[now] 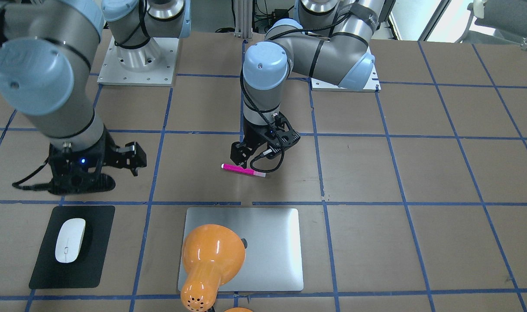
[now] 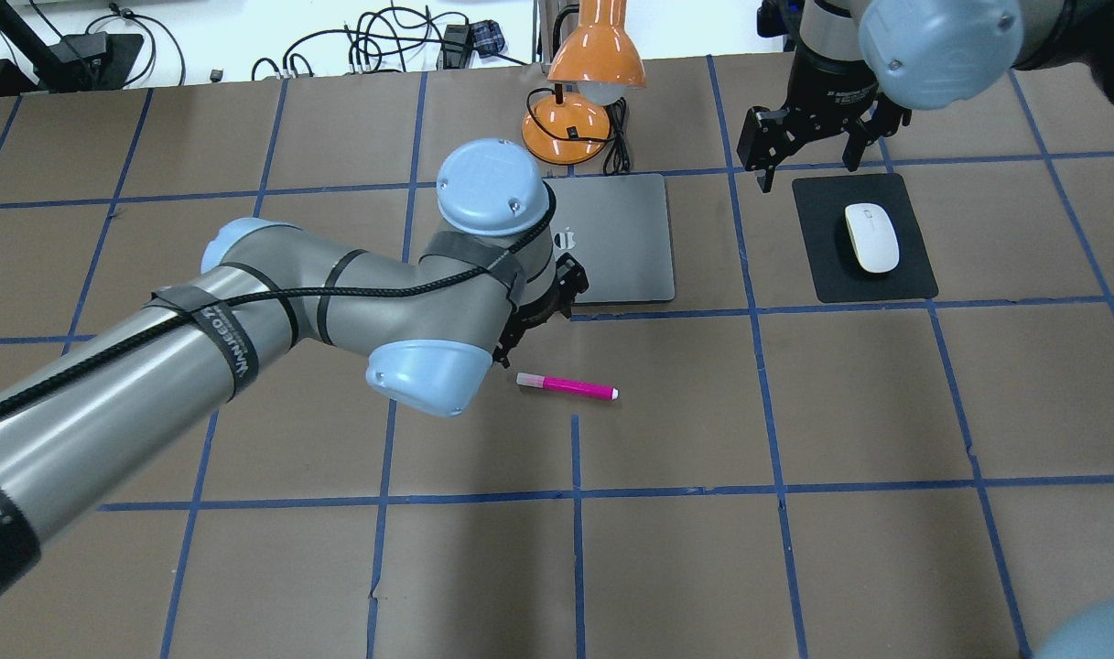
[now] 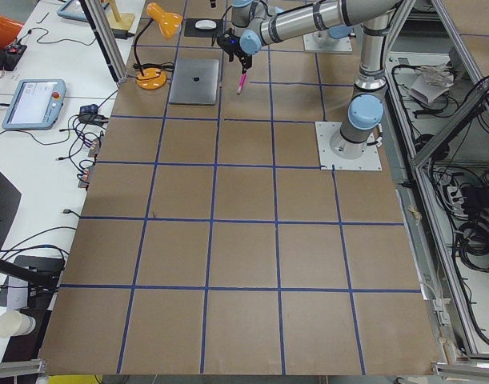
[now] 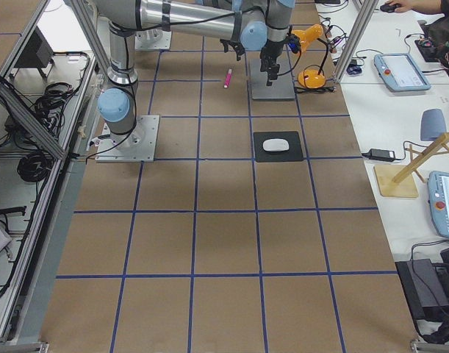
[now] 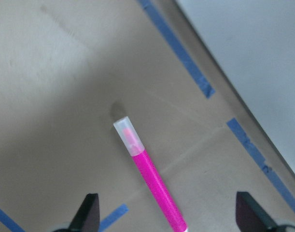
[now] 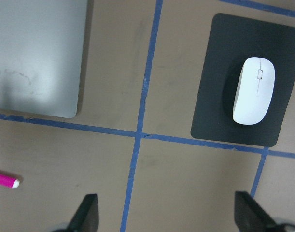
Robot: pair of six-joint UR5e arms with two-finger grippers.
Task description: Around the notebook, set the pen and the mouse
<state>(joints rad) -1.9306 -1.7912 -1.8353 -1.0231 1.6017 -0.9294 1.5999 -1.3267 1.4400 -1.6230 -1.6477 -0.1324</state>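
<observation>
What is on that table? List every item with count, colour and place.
silver-grey metal laptop: one, silver, closed, far side
magenta marker pen: one, pink with pale cap, flat, robot-side of the laptop
thin black rectangular mat: one, black, robot's right of laptop
white oval computer mouse: one, white, on the mat
orange desk lamp: one, orange, beyond the laptop's far edge
brown table with blue tape grid: one, brown
left end effector: one, black, open above the pen
right end effector: one, black, open, near the mat

pen on table near notebook, mouse on mat beside notebook
</observation>
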